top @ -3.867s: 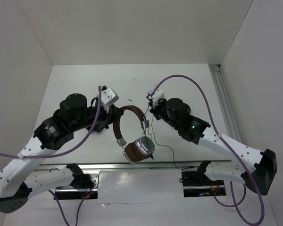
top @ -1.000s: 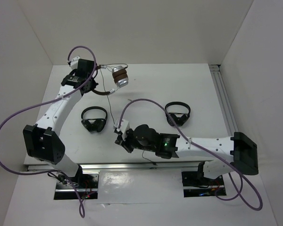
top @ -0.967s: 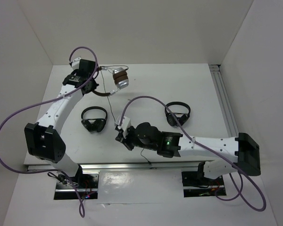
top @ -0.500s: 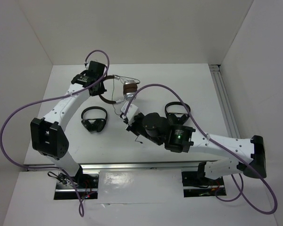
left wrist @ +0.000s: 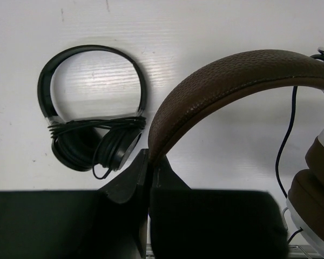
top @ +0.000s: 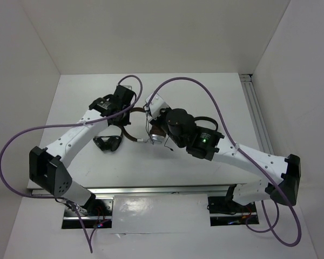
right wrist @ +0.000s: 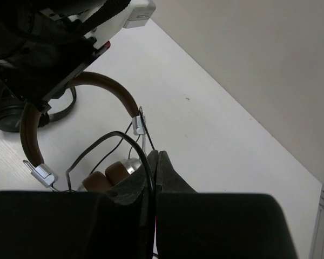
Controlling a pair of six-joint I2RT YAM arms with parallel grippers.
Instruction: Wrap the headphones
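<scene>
The headphones have a brown headband (left wrist: 232, 75), silver earcups with brown pads (left wrist: 313, 186) and a thin black cable (left wrist: 285, 145). My left gripper (left wrist: 149, 157) is shut on the middle of the headband and holds it above the table; in the top view it (top: 127, 120) sits over the band (top: 130, 133). My right gripper (right wrist: 156, 155) is shut on the black cable (right wrist: 105, 139) just beside the earcups (right wrist: 116, 172); in the top view it (top: 155, 123) is right above the earcups (top: 157, 137). The cable loops loosely over the earcups.
A small all-black pair of headphones (top: 109, 143) lies under and to the left of the left gripper, and it also shows in the left wrist view (left wrist: 92, 129). A second black pair (top: 208, 123) lies partly hidden behind the right arm. A metal rail (top: 257, 121) runs along the right edge.
The left gripper has carried the headphones from the back left to the middle. The right gripper has moved from the front towards the back and now sits at the earcups, holding the cable.
</scene>
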